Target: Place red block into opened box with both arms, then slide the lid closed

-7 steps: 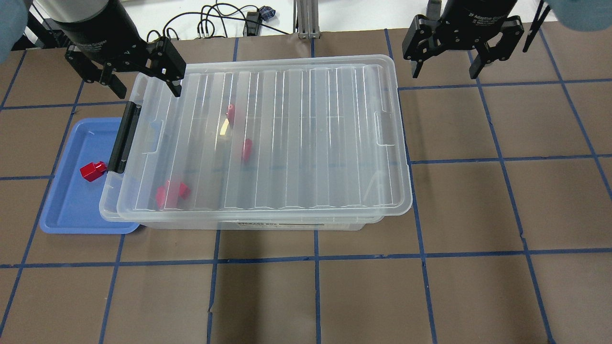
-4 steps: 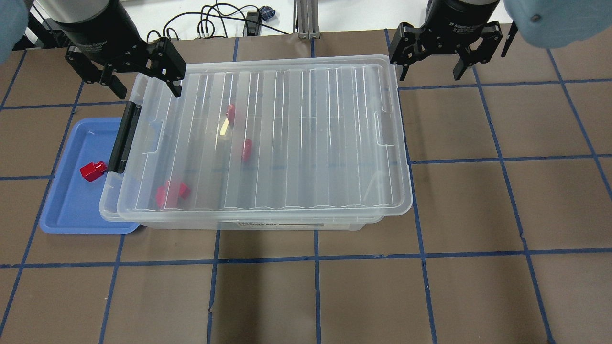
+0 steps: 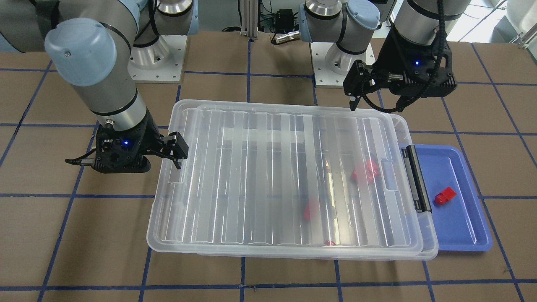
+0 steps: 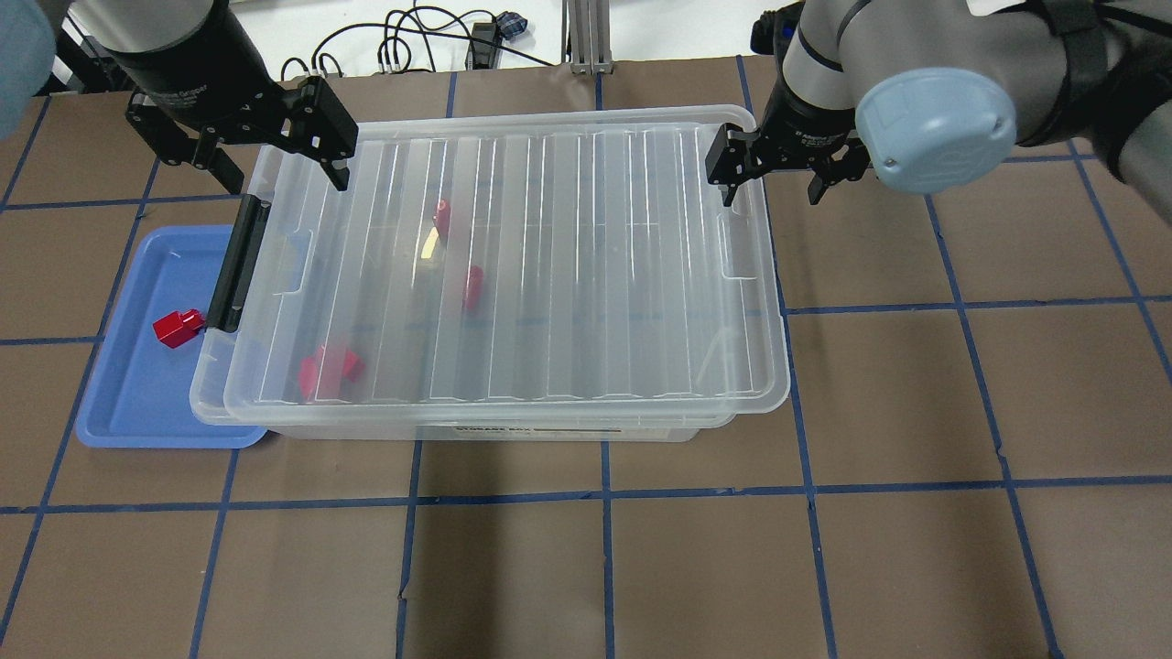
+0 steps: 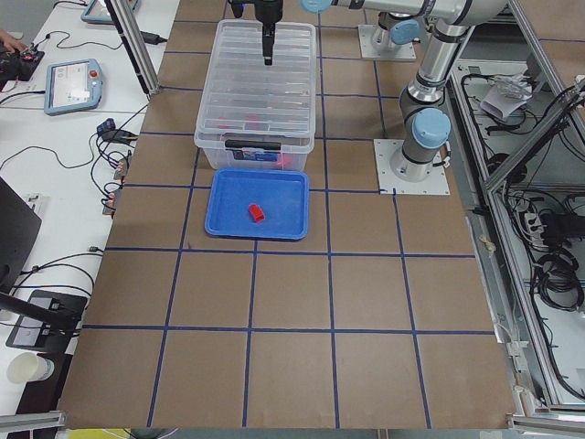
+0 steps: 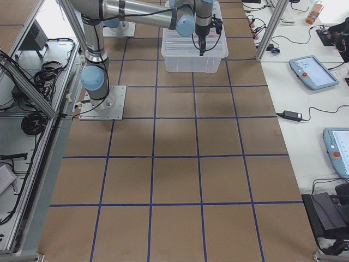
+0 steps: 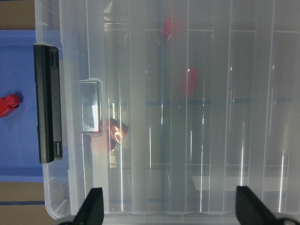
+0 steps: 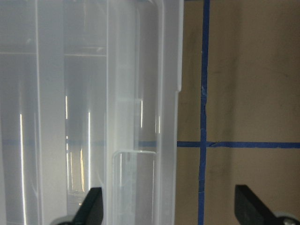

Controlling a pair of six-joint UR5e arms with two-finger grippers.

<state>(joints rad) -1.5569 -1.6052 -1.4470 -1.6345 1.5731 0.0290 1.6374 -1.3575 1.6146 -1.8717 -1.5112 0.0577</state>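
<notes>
Nearest, the red block (image 4: pixel 177 328) lies outside the box (image 4: pixel 513 428), in the blue tray (image 4: pixel 137 403), just beside the black bar (image 4: pixel 240 265). The lid (image 4: pixel 568 275) covers the box almost fully, so I judge it must open first. Farther, the left gripper (image 4: pixel 282 169) and right gripper (image 4: pixel 772 194) hover over the lid's far corners, jaws spread and empty, probably to push it.

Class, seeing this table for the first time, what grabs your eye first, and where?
The big clear box, under its ribbed lid, lies on the brown table, red pieces showing through. One red block sits alone on the blue tray at the black-bar end. The left end effector and right end effector hover open near the box's short ends.
</notes>
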